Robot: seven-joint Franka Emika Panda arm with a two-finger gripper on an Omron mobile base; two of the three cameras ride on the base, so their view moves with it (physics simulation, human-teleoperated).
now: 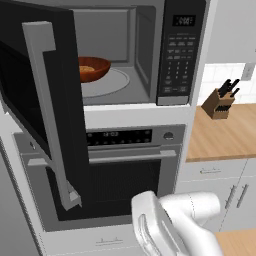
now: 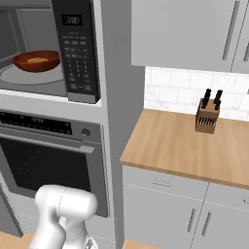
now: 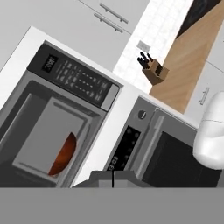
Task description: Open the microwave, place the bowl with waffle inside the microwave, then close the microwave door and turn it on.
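Bowl with waffle [image 1: 93,68] already sits on turntable inside microwave [image 1: 150,50]; microwave door [image 1: 42,110] stands swung wide open. Gripper [image 3: 113,179] closed, empty, low in front of oven [image 2: 53,160]. Step in hand, by judgement: shut door. Best to come around door's outer face, push near handle side, steady arc until latched, avoid clipping bowl. Keypad [image 2: 78,53] lettering, display digits too small to read; no brand legible.

Bowl with waffle [image 1: 93,68] sits inside microwave [image 1: 150,55], above oven [image 1: 125,170].
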